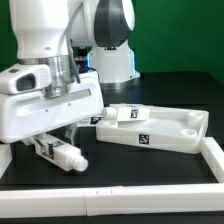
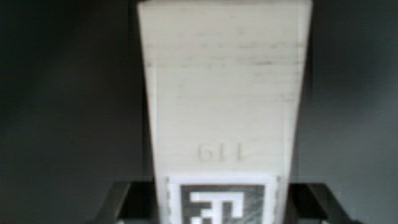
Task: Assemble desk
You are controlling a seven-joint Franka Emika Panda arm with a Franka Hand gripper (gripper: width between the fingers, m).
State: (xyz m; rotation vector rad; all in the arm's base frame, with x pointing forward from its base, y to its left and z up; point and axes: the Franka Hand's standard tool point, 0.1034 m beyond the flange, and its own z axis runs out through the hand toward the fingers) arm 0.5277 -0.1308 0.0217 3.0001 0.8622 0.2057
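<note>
A white rail [image 1: 110, 196] at 6 o'clock edges the black surface [image 1: 150, 166]. The jaws hold a leg [image 2: 222, 90]. Behind is a green wall [image 1: 180, 40].

White desk panel [image 1: 175, 132], black-and-white square-patterned panel tag [image 1: 143, 138] on its front edge, plain white leg [image 2: 222, 80], black-and-white leg tag [image 2: 219, 203] at one end, black gripper fingers [image 2: 134, 205], glossy white and grey robot arm [image 1: 60, 40], black table [image 1: 150, 172], green backdrop [image 1: 190, 40].
</note>
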